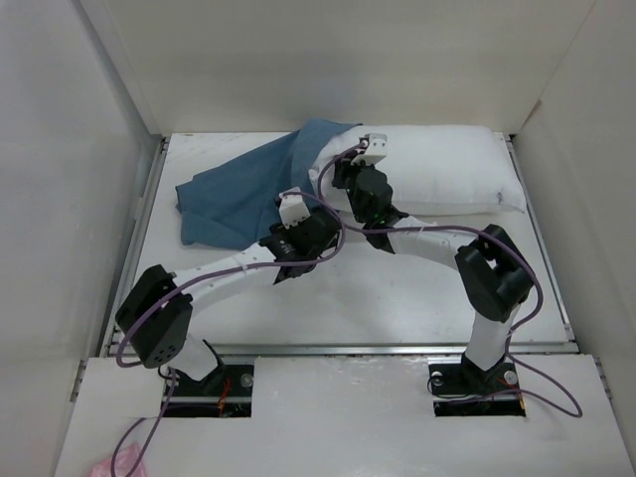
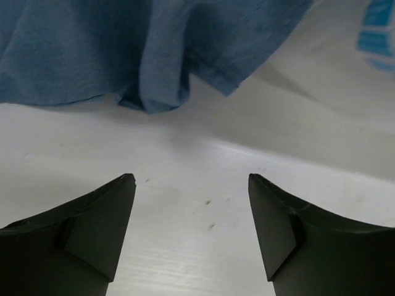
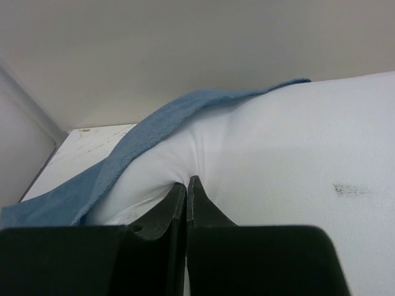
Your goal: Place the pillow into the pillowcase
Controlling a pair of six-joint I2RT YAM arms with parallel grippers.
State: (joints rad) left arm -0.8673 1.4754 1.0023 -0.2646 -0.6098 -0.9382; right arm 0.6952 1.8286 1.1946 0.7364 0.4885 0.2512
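Note:
The white pillow point(image 1: 447, 164) lies along the back of the table. Its left end sits under the edge of the blue pillowcase point(image 1: 243, 194), which is spread wrinkled at the back left. My right gripper point(image 1: 350, 161) is at the pillow's left end, shut on a pinch of its white cover. In the right wrist view the pillow point(image 3: 296, 148) puckers at my right gripper point(image 3: 186, 180), with the pillowcase point(image 3: 123, 160) draped just beyond. My left gripper point(image 2: 191, 179) is open over bare table point(image 2: 185, 154). The hem of the pillowcase point(image 2: 123, 49) lies ahead of it, untouched.
White walls point(image 1: 109, 149) close in the table on the left, back and right. A metal rail point(image 1: 338, 348) runs along the near edge in front of the arm bases. Both forearms cross the middle of the table, close together.

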